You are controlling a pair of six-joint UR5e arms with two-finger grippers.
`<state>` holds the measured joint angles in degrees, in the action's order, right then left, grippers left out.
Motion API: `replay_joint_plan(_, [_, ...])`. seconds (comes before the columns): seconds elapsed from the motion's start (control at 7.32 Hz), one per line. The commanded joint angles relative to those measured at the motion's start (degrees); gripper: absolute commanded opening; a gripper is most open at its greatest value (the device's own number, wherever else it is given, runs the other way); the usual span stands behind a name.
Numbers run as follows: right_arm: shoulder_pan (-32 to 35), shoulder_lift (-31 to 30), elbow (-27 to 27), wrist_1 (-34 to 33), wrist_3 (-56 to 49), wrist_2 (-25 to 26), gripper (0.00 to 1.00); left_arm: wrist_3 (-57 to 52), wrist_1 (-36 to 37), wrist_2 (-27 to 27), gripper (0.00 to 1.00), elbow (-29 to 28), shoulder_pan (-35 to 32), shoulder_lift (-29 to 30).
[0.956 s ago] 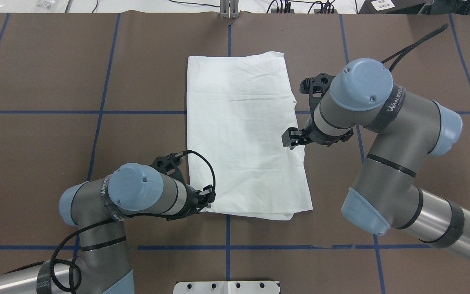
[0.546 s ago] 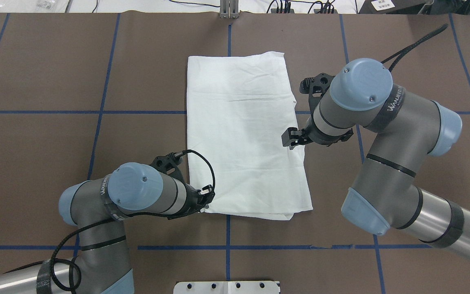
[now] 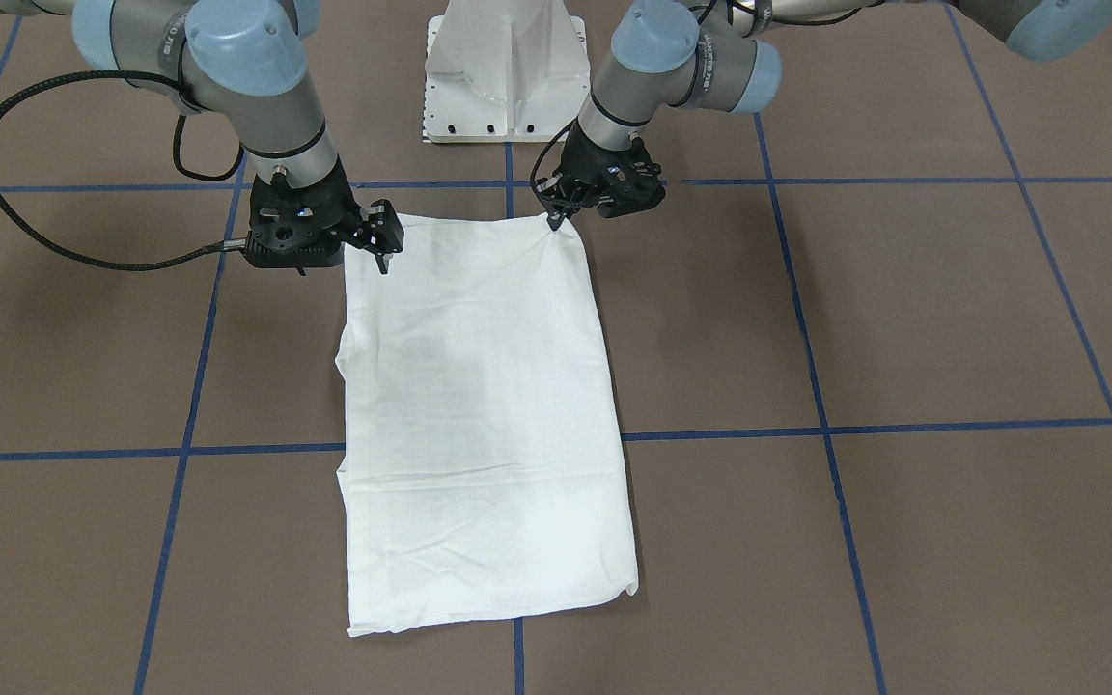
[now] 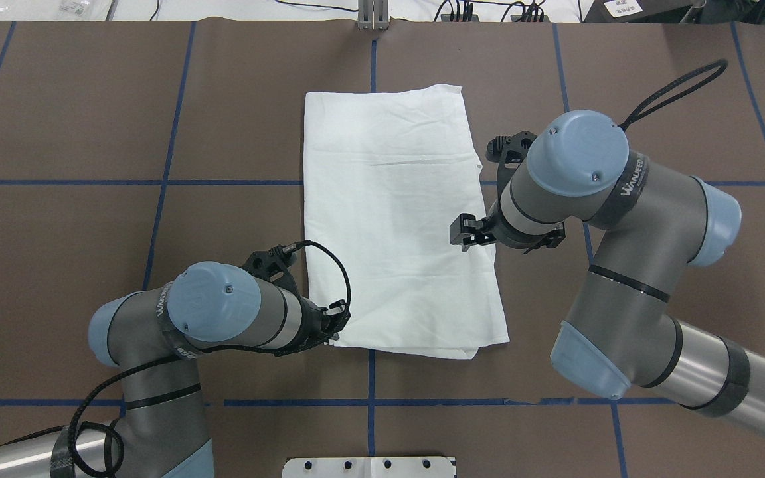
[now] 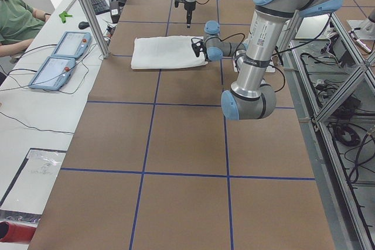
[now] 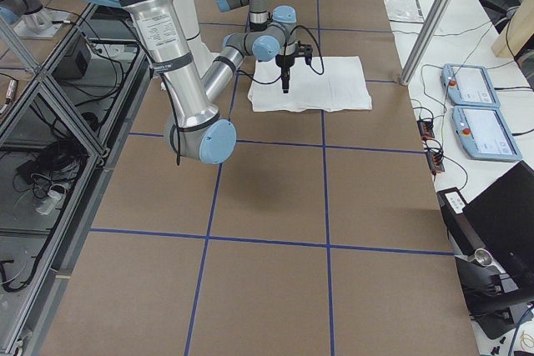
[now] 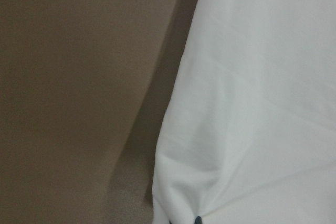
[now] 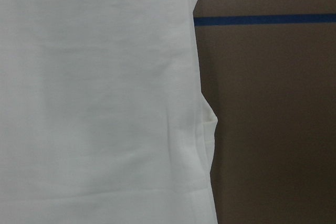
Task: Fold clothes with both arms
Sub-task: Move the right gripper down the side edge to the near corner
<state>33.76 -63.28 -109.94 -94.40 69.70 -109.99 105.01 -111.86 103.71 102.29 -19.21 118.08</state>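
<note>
Left gripper: the black two-finger left gripper (image 3: 553, 220) is clamped on the shirt's corner nearest the robot on its left side. That corner is drawn up into a small peak, and the pucker is also seen in the left wrist view.
Garment: the white cloth T-shirt (image 4: 396, 219), folded to a long rectangle, is laid flat mid-table on the brown table surface with blue tape lines (image 4: 90, 265). Its short hems are turned toward and away from the robot.
Right gripper: the black two-finger right gripper (image 4: 461, 232) is held above the shirt's right edge, clear of the cloth. Nothing is grasped, and its fingers seem parted, though this is poorly resolved.
Step in hand: this is judged to be the securing of the near hem by both arms, before it is carried over to the far hem.
Doing it well: the right gripper should be lowered to the near-right corner and every layer pinched there. Both corners should then be raised evenly and kept taut, so that the edges are matched and no crease is dragged in.
Hidden: collar, label, print and sleeves are not shown; whether they are inside or beneath cannot be told. The left fingertips are covered by the wrist in the overhead view, and no fingers are shown by the right wrist camera.
</note>
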Motion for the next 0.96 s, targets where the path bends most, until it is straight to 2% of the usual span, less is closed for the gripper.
replay_joint_plan(0.0, [-5.3,-4.5,0.1,10.1,14.3,5.7,1.00,-0.2,0.7,0.1,0.00,0.8,-0.2,0.0])
replay_joint_plan(0.14, [-6.6,-7.4,0.2,15.9,18.4,7.1,1.00,-0.2,0.7,0.2,0.00,0.8,-0.3,0.0])
replay_joint_plan(0.41, [-8.6,-7.9,0.3,15.5,31.1,7.3,1.00,-0.2,0.7,0.2,0.00,0.8,-0.2,0.0])
replay_joint_plan(0.82, [-12.6,-5.3,0.0,4.4,39.5,7.8,1.00,-0.2,0.7,0.2,0.00,1.1,-0.3,0.1])
